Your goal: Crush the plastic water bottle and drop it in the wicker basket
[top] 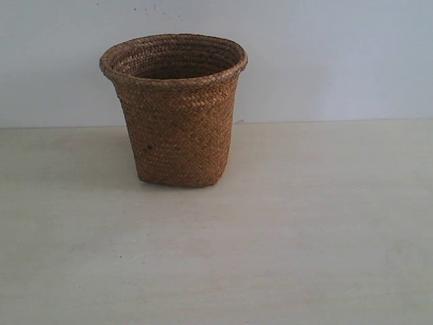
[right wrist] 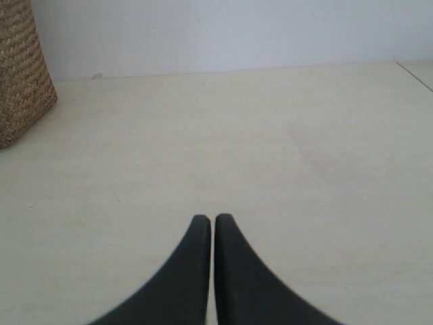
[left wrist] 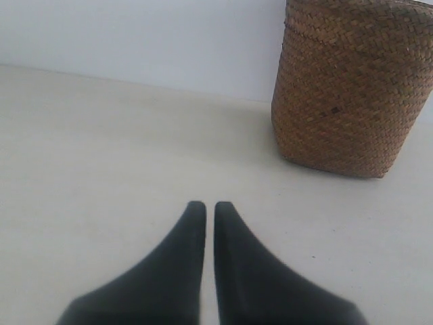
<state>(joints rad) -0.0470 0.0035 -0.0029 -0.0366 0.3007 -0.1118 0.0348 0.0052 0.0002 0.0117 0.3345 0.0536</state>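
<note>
Well apart from the closed left claw [left wrist: 210, 205] and closed right claw [right wrist: 212, 218], the basket [top: 174, 112] stood upright on the bench [top: 304, 237].

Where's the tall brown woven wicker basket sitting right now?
In the exterior view the brown wicker basket stands upright left of centre on the pale table, close to the white wall.

There is one wicker basket [top: 177, 112], and it stands on one table [top: 304, 223]. There are two end effectors, one in each wrist view. The left end effector [left wrist: 210, 206] and the right end effector [right wrist: 212, 220] are both apart from the basket. Each has two dark fingers [left wrist: 172, 277], four in all.
</note>
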